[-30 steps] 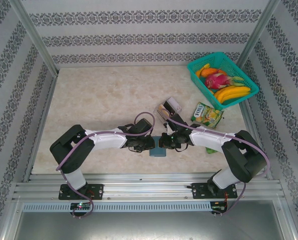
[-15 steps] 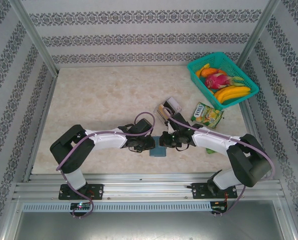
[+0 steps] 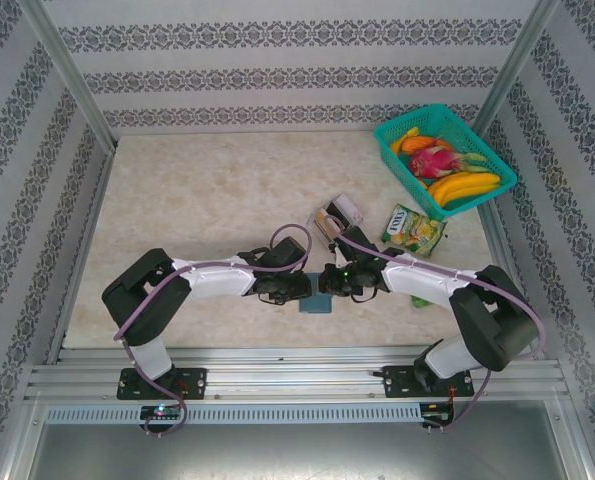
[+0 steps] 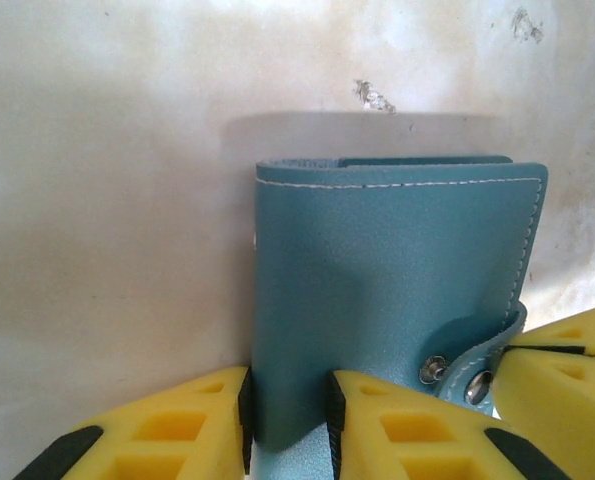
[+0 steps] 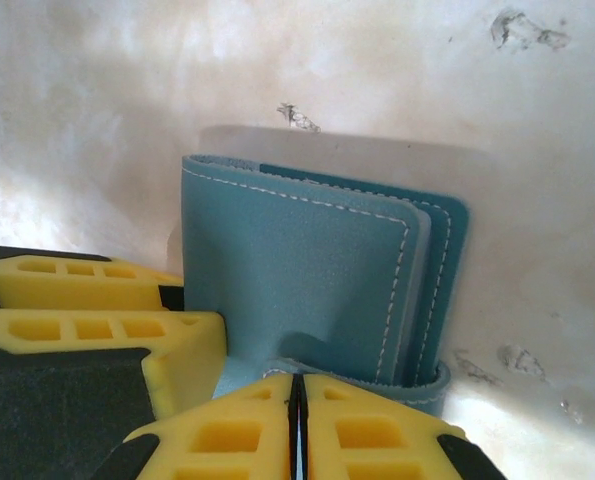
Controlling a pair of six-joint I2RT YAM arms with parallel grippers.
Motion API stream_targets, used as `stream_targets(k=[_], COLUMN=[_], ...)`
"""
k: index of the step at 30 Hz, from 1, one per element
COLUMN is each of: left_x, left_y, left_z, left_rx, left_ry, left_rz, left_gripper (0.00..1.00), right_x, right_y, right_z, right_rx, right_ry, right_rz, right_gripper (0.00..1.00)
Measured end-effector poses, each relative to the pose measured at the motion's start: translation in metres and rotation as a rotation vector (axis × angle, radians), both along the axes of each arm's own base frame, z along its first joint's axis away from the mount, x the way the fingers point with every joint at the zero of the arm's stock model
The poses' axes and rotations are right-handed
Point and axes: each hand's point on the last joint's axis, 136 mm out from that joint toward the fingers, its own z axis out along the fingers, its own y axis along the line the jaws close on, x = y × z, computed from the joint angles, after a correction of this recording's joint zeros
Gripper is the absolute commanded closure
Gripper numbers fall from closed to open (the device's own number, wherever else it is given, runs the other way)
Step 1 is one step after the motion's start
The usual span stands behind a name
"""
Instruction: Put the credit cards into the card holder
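Bright, even light washes out the pale counter (image 4: 107,150) in the wrist views, a soft grey shadow lies just behind the card holder (image 4: 387,290), and the near yellow fingers (image 4: 167,430) look slightly blurred.

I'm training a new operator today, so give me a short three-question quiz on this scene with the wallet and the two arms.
1. True or false: the small teal-blue leather-like folding wallet lies inside the teal plastic basket.
2. What does that basket hold? A fruit, B cards, C tools.
3. Fill in: the ___ arm's yellow fingers pinch the wallet's snap strap.
Key: 1 false; 2 A; 3 right.
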Motion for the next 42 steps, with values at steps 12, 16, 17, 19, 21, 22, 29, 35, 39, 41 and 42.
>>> stream_targets(k=[12, 16, 17, 19, 21, 22, 29, 35, 39, 41, 42], left_x=[0.000, 0.000, 0.000, 0.000, 0.000, 0.000, 0.000, 0.000, 0.000, 0.000, 0.000], left_y=[-0.001, -0.001, -0.001, -0.001, -0.001, -0.001, -0.001, -0.001, -0.001, -0.001, -0.001], left_z=[0.000, 0.000, 0.000, 0.000, 0.000, 0.000, 0.000, 0.000, 0.000, 0.000, 0.000], left_rx=[0.006, 0.007, 0.007, 0.007, 0.008, 0.009, 0.013, 0.013, 0.014, 0.015, 0.015], left_ry=[0.004, 0.004, 0.004, 0.004, 0.004, 0.002, 0.003, 0.003, 0.002, 0.002, 0.002], left_rz=[-0.003, -0.004, -0.004, -0.004, -0.005, -0.005, -0.005, -0.005, -0.004, -0.004, -0.004], left_gripper=[0.71, 0.71, 0.71, 0.71, 0.71, 0.71, 0.72, 0.74, 0.75, 0.75, 0.75], right_x=[-0.003, -0.005, -0.005, -0.007, -0.007, -0.008, -0.008, -0.007, -0.006, -0.006, -0.005], right_y=[-0.004, -0.002, -0.001, 0.001, 0.003, 0.004, 0.007, 0.007, 0.008, 0.008, 0.008], right_z=[0.001, -0.005, -0.006, -0.008, -0.009, -0.009, -0.011, -0.011, -0.012, -0.012, -0.012], right_rx=[0.002, -0.001, -0.002, -0.002, 0.003, 0.003, 0.002, -0.003, -0.021, -0.031, -0.036], right_ry=[0.002, 0.017, 0.020, 0.025, 0.028, 0.028, 0.032, 0.040, 0.067, 0.081, 0.087], right_rz=[-0.001, 0.006, 0.009, 0.017, 0.022, 0.026, 0.030, 0.025, 0.022, 0.021, 0.021], right_gripper=[0.89, 0.89, 0.89, 0.89, 0.89, 0.89, 0.89, 0.89, 0.90, 0.90, 0.90])
